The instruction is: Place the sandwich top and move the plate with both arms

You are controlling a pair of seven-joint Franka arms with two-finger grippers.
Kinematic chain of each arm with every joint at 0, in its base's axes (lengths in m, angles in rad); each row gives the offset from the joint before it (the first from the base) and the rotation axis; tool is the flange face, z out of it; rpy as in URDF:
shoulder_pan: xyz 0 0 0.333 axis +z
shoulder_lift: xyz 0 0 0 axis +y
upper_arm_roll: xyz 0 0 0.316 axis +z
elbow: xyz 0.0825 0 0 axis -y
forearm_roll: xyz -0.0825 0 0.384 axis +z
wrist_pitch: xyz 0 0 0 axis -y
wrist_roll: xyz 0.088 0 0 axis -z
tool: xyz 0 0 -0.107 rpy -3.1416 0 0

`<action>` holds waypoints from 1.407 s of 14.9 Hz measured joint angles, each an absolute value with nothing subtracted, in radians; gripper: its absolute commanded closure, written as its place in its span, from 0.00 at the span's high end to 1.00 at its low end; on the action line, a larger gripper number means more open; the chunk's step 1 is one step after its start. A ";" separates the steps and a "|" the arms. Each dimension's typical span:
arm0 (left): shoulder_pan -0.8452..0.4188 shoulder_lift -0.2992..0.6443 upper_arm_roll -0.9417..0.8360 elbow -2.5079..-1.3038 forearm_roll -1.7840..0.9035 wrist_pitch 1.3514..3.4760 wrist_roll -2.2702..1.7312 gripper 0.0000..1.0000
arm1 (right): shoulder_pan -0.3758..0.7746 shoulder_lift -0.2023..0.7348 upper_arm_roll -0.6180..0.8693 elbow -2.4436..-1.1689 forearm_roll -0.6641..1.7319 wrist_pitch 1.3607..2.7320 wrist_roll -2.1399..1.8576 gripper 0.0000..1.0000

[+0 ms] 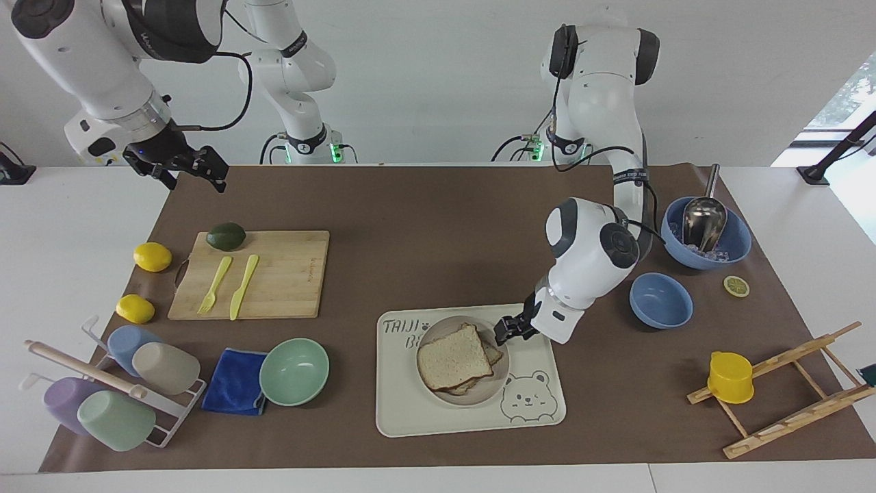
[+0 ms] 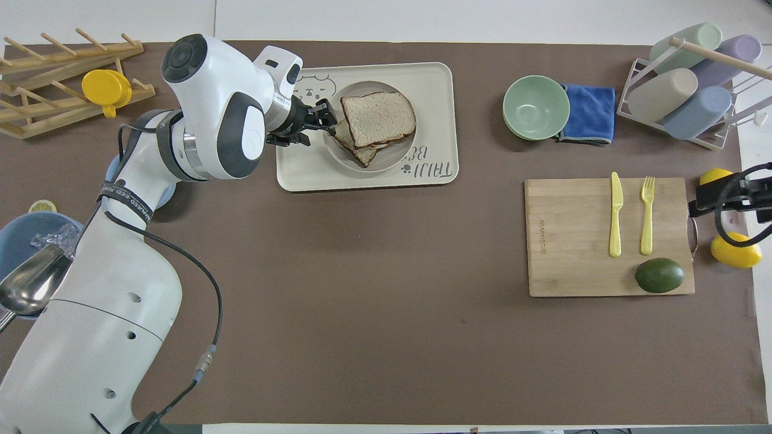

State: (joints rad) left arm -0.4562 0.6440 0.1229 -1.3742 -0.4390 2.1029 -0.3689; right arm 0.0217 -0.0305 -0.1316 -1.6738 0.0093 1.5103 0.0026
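**A:** Is the sandwich top point(image 1: 454, 355) on yet?

**B:** Yes, it lies on the lower slice in the plate point(image 1: 498, 388), which sits on the bear-print tray point(image 1: 410, 418). The left end effector point(image 1: 507, 333) is letting go of the plate's rim at the left arm's end.

**A:** And the right end effector point(image 1: 183, 168)?

**B:** It hangs over the worktop's point(image 1: 424, 233) edge near the cutting board point(image 1: 287, 287), fingers spread and empty. Only the left arm has moved the plate.
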 measured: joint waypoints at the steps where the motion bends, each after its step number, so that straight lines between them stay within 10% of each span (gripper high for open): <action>1: -0.443 0.629 0.127 -1.374 -0.436 2.088 -0.369 1.00 | 0.022 -0.031 -0.132 -1.674 0.009 1.510 0.003 1.00; 21: -0.240 -0.007 0.171 -1.502 -0.058 1.403 -0.117 1.00 | 0.022 -0.031 -0.131 -1.674 0.009 1.510 0.003 1.00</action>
